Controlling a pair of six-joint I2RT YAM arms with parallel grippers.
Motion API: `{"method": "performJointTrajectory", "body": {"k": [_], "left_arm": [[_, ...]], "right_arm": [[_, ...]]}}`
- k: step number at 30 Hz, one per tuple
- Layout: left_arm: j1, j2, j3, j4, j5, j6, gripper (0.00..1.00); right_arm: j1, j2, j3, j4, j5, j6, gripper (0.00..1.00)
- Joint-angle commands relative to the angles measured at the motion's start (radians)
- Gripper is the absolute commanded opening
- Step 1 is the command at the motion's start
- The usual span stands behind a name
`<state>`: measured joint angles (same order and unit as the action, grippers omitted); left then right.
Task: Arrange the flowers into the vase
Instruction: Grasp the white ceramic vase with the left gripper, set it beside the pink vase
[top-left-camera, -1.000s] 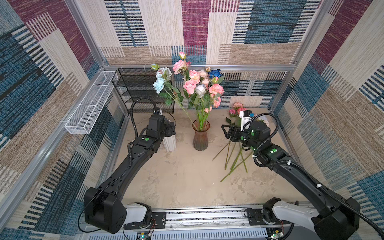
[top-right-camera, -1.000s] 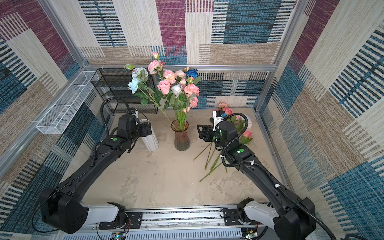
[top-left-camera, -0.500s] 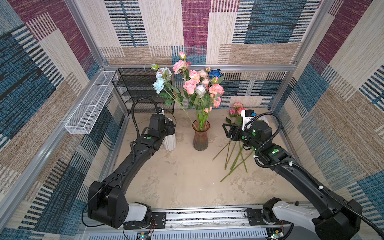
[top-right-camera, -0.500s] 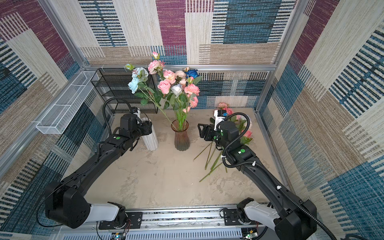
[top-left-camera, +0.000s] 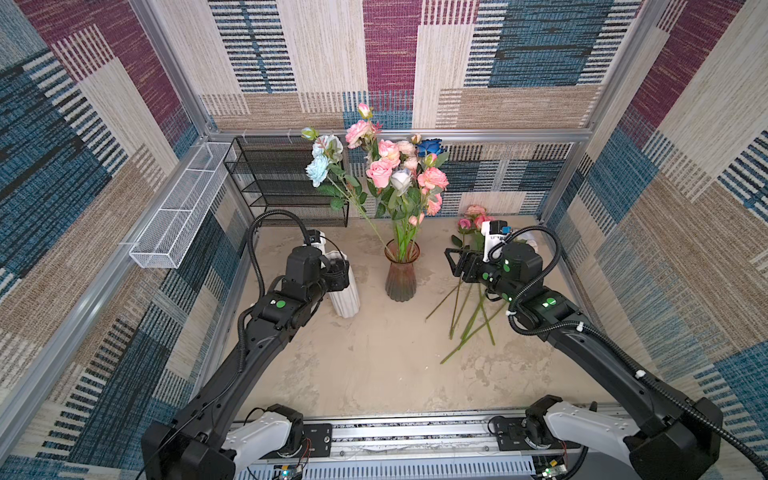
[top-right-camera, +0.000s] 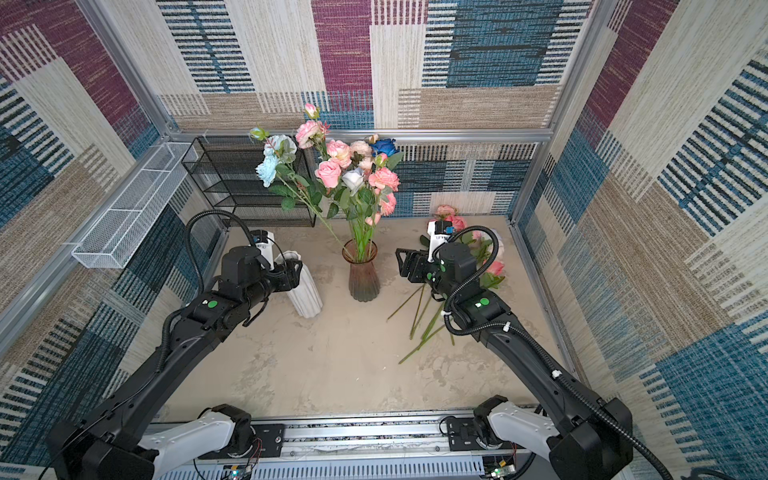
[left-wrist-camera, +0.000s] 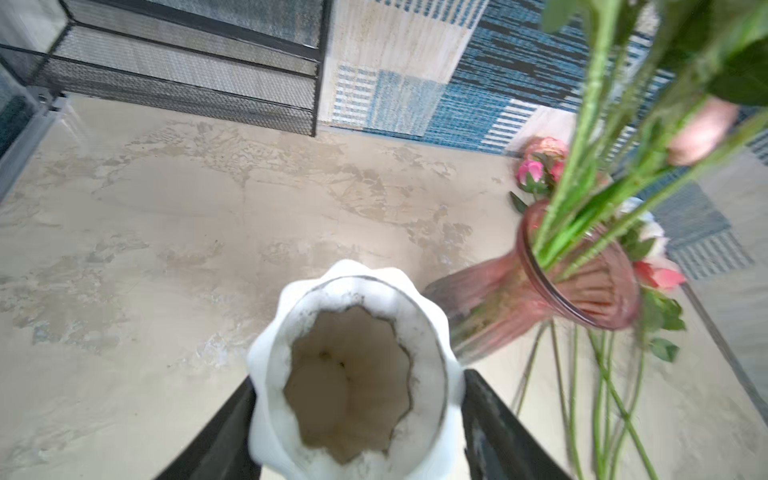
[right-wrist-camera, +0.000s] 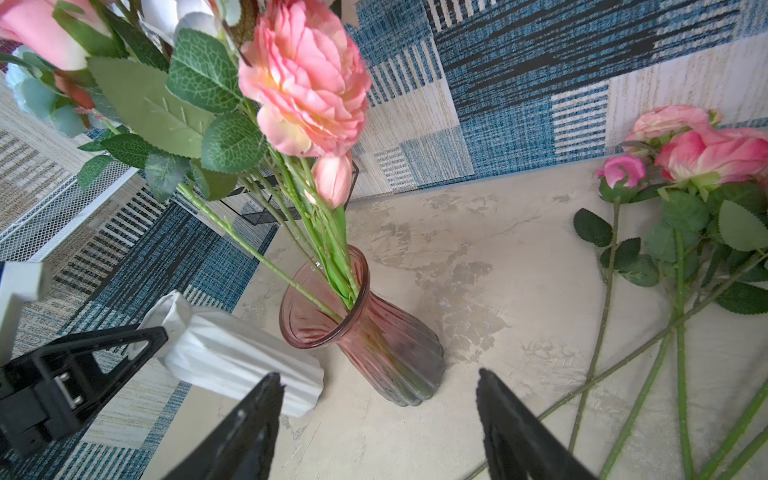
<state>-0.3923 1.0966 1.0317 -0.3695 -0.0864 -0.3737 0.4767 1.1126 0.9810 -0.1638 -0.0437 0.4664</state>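
Observation:
A pink glass vase (top-left-camera: 401, 276) stands mid-table with several flowers (top-left-camera: 390, 174) upright in it, pink, white and blue. It also shows in the wrist views (left-wrist-camera: 582, 286) (right-wrist-camera: 374, 345). Left of it stands a white ribbed vase (top-left-camera: 345, 297), empty inside (left-wrist-camera: 428, 332). My left gripper (top-left-camera: 338, 272) is shut on its neck, a finger pressed against each side (left-wrist-camera: 359, 378). My right gripper (top-left-camera: 453, 259) hangs open and empty to the right of the pink vase (right-wrist-camera: 379, 374). More flowers (top-left-camera: 469, 299) lie loose on the table under my right arm, pink blooms toward the back wall (right-wrist-camera: 681, 249).
A black mesh rack (top-left-camera: 286, 183) stands at the back left corner. A white wire basket (top-left-camera: 178, 212) hangs along the left wall. Carpeted walls close in the table on three sides, and the arms' base rail (top-left-camera: 395, 436) runs along the front.
My left gripper's jaws have narrowed onto the white vase's neck. The right arm has hardly moved and stays open.

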Motion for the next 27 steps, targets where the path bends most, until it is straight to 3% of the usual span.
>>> {"method": "performJointTrajectory", "body": {"k": [1, 6, 18, 22, 24, 27], "left_arm": [[-0.069, -0.045, -0.002, 0.022, 0.003, -0.037, 0.30], [-0.230, -0.041, 0.002, 0.022, -0.039, -0.058, 0.29], [-0.424, 0.015, -0.028, 0.066, -0.030, -0.105, 0.29], [-0.439, 0.014, -0.041, 0.064, -0.032, -0.106, 0.47], [-0.443, 0.014, -0.035, 0.064, -0.026, -0.105, 0.59], [-0.445, 0.014, -0.013, 0.072, -0.010, -0.096, 0.70]], "right_arm": [[0.001, 0.001, -0.005, 0.008, 0.001, 0.002, 0.76], [0.000, -0.004, -0.020, 0.014, 0.001, 0.009, 0.76], [0.000, -0.020, -0.042, -0.006, 0.021, 0.012, 0.76], [0.001, -0.014, -0.047, -0.012, 0.003, 0.015, 0.79], [0.000, -0.008, -0.047, -0.015, -0.010, 0.018, 0.89], [0.000, 0.001, -0.048, -0.021, -0.020, 0.021, 0.91]]}}
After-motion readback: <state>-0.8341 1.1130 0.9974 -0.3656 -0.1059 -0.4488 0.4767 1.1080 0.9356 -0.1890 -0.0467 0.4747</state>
